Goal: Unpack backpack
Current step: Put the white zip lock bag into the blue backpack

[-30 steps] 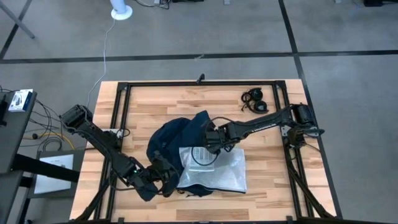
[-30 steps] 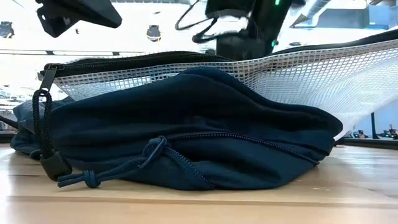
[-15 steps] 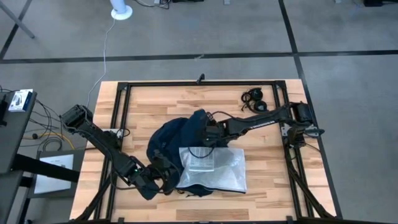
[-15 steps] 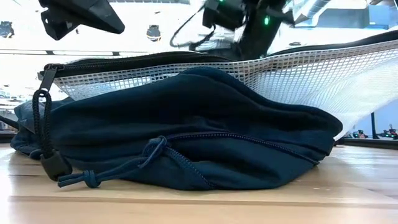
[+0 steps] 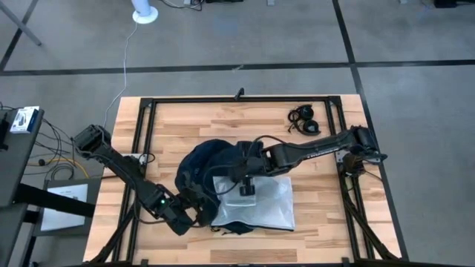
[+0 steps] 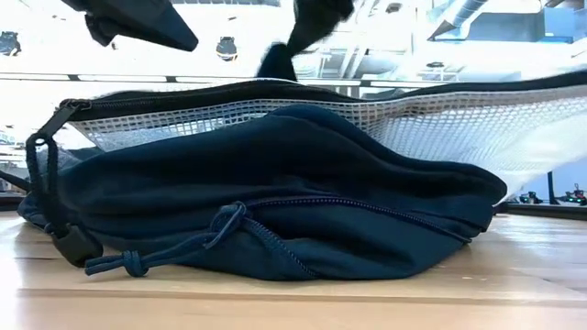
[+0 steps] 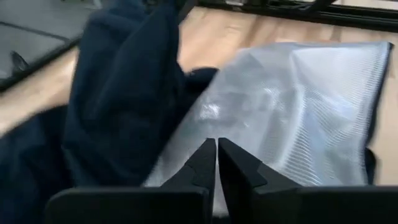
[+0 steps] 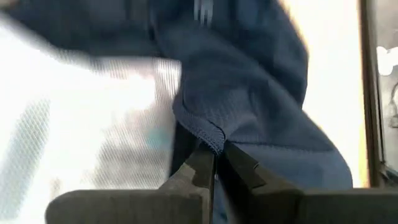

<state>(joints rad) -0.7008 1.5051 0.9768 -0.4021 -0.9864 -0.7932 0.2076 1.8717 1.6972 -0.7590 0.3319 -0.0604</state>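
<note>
Backpack (image 5: 200, 167) on wooden table (image 5: 185, 122), grey floor (image 5: 223, 44), right tool (image 8: 216, 163) pinching it, left tool (image 7: 217, 155) pressed together.

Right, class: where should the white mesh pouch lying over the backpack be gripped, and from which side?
Probably the far right edge of the mesh pouch, approached from the table's right side. That end lies flat and free beyond the backpack, while the other end sits among its folds. The right hand pinches the backpack's hem; the left hand is shut nearby.
</note>
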